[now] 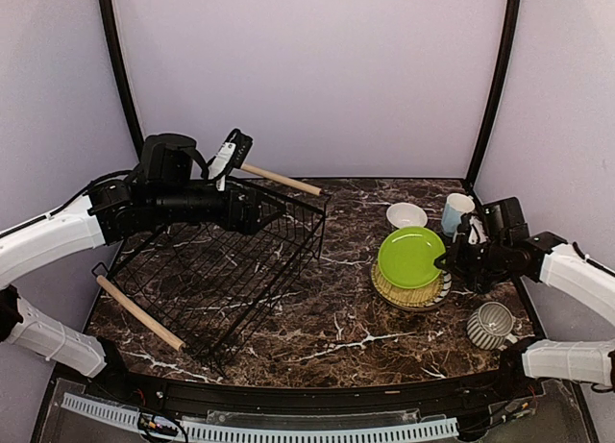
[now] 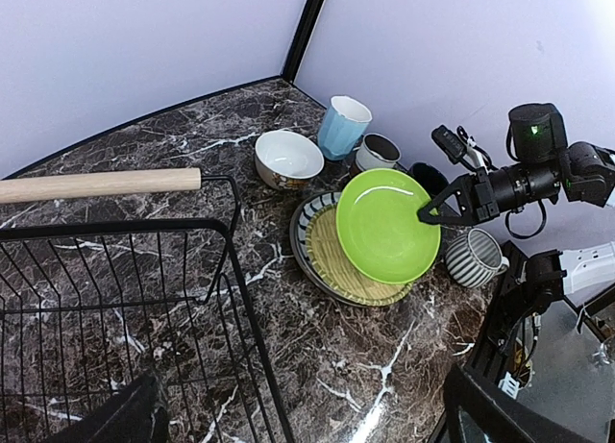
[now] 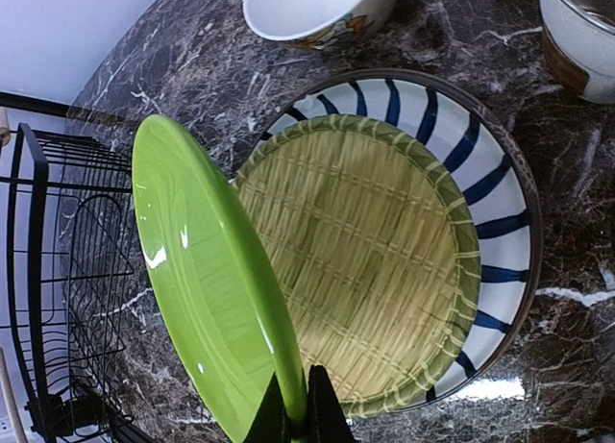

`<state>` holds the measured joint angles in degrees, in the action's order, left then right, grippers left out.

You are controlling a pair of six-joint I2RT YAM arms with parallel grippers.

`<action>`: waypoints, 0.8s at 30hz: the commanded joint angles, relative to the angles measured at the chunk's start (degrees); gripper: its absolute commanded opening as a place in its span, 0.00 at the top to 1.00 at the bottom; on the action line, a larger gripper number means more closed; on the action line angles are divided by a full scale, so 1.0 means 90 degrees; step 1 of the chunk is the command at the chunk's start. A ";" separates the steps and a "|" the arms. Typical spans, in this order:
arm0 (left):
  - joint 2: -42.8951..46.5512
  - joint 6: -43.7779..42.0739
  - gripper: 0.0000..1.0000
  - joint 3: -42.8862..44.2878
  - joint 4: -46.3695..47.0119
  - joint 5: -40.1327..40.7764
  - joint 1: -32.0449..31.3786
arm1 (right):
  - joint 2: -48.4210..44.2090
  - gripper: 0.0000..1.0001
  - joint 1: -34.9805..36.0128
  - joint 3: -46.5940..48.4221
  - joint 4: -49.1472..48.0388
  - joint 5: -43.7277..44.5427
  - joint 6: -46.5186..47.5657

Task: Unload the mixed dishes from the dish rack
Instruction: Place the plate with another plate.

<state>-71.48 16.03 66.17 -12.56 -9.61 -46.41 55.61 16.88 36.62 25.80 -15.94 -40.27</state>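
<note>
The right tool (image 3: 290, 409), clamped on the rim of the tilted green plate (image 3: 207, 289), should level it, then lower it centred onto the yellow plate (image 3: 375, 260).

lime green plate (image 3: 207, 299) tilted, olive-yellow plate (image 3: 375, 270) beneath

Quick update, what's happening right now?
Right gripper shut on lime green plate, tilted above olive-yellow woven plate. Left gripper at black wire dish rack, grip unclear. Nothing blocking.
</note>
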 commanded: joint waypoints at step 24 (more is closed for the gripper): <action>0.0004 -0.0137 0.01 -0.0109 -0.0192 0.0011 0.0003 | 0.1064 0.50 -0.0311 -0.0338 -0.0477 -0.0004 0.0017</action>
<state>-71.61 15.64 65.52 -13.47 -9.72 -46.41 66.63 14.44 33.30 21.98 -16.88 -40.80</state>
